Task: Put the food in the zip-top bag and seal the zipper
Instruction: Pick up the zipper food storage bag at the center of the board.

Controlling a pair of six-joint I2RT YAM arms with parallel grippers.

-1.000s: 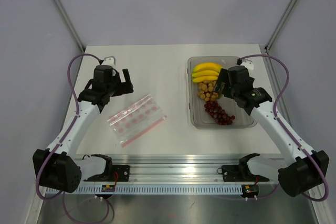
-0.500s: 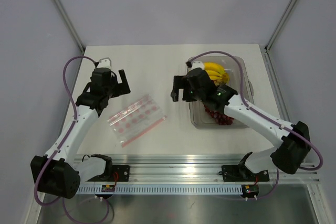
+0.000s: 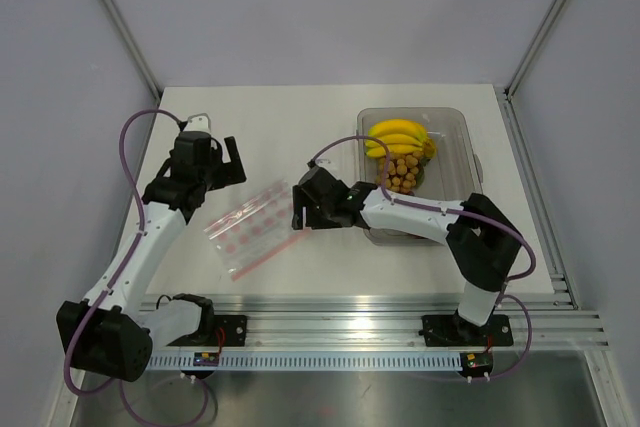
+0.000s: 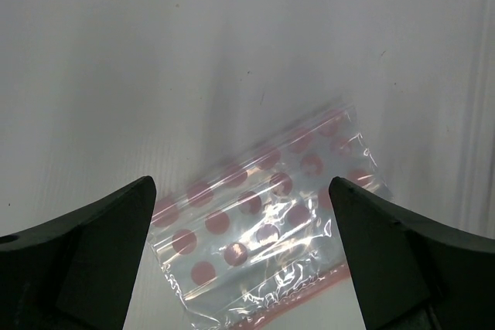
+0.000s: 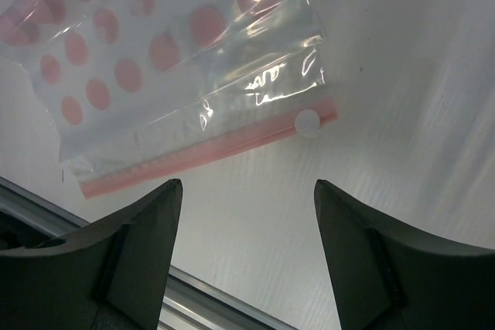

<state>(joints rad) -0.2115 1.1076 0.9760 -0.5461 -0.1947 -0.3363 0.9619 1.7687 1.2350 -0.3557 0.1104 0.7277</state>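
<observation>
The clear dotted zip-top bag (image 3: 258,228) lies flat on the table; it also shows in the left wrist view (image 4: 267,218) and the right wrist view (image 5: 162,59). Its pink zipper strip (image 5: 209,154) runs along the near edge. My left gripper (image 3: 232,160) is open and empty, above the bag's far side. My right gripper (image 3: 300,209) is open and empty, at the bag's right end. The yellow bananas (image 3: 396,135) and tan round fruits (image 3: 402,173) lie in a clear tray (image 3: 455,127). The grapes are hidden behind my right arm.
The clear rigid tray stands at the back right of the table. A metal rail (image 3: 340,307) runs along the near table edge and shows in the right wrist view (image 5: 93,229).
My right arm has swung left from over the tray to the bag's right end. The left gripper shifted slightly. The bag has not moved.
</observation>
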